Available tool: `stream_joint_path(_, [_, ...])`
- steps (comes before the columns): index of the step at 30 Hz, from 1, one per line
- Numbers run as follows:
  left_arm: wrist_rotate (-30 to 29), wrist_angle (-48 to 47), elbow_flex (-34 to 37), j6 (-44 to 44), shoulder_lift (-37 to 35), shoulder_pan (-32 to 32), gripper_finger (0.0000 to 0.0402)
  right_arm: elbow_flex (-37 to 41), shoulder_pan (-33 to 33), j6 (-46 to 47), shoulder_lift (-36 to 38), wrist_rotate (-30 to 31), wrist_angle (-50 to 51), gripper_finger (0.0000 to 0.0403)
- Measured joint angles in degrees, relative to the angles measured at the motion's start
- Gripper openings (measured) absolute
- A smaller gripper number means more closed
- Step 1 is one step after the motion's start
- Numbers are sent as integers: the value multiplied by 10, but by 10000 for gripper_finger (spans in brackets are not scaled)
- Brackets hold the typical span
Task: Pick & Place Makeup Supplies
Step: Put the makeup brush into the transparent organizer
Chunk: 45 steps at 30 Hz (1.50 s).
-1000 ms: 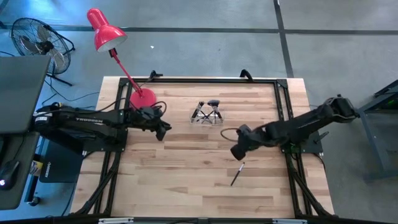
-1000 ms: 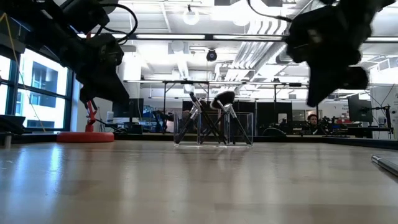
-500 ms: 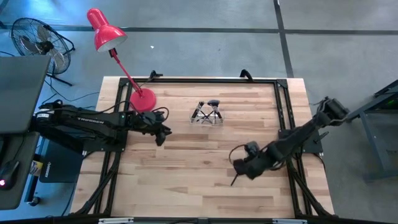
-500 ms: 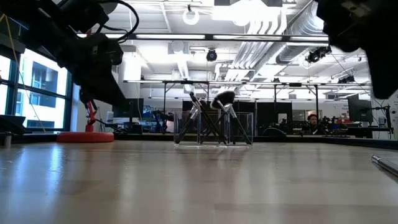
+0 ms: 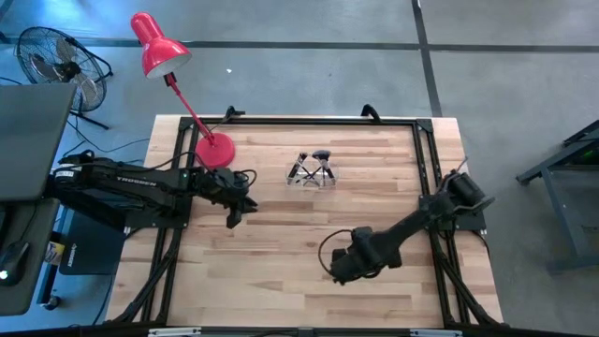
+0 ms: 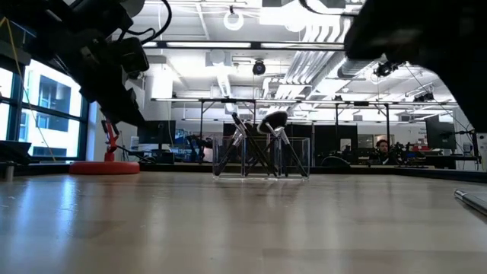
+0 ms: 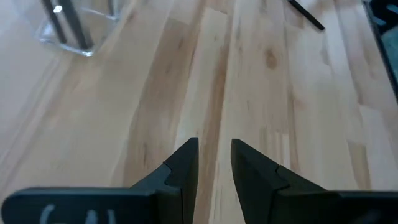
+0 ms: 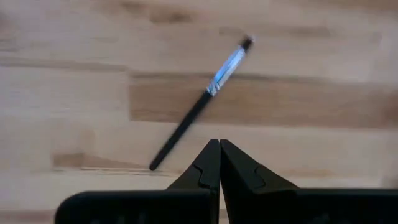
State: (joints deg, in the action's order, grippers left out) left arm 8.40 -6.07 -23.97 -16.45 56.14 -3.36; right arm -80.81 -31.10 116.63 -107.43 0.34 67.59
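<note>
One loose makeup brush (image 8: pixel 199 102), thin and dark with a silvery ferrule, lies flat on the wooden table (image 5: pixel 281 271). My right gripper (image 8: pixel 219 144) hovers shut just above it, pointing down, and hides it in the high view (image 5: pixel 339 270). The brush's silvery end (image 6: pixel 472 199) shows at the low view's right edge. Several other makeup supplies stand leaning in a small clear holder (image 5: pixel 314 171) (image 6: pixel 262 148) at the table's far middle. My left gripper (image 7: pixel 214 149) (image 5: pixel 234 213) is open and holds nothing, left of the holder and nearer to me than it.
A red desk lamp stands with its round base (image 5: pixel 213 150) on the table's far left, close behind my left arm. A fan (image 5: pixel 56 56) and a laptop (image 5: pixel 28 140) are off the table to the left. Bare wood lies between the two grippers.
My right gripper has swung toward the table's near edge and a little left, turning about its own line and tipping to point down; it stays shut and now hangs over the loose brush. My left gripper has rolled a little in place.
</note>
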Motion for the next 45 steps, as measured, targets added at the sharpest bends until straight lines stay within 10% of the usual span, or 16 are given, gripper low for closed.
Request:
stream_joint_path(12, [26,-1,0,51,0,0,92,1,23,48,-41,-47,-12,4])
stream_joint_path(30, [28,-3,0,64,0,0,92,4,46,46,-41,-22,-20,123])
stream_joint_path(45, [28,-10,0,63,0,0,92,150,49,20,-35,-55,-251,99])
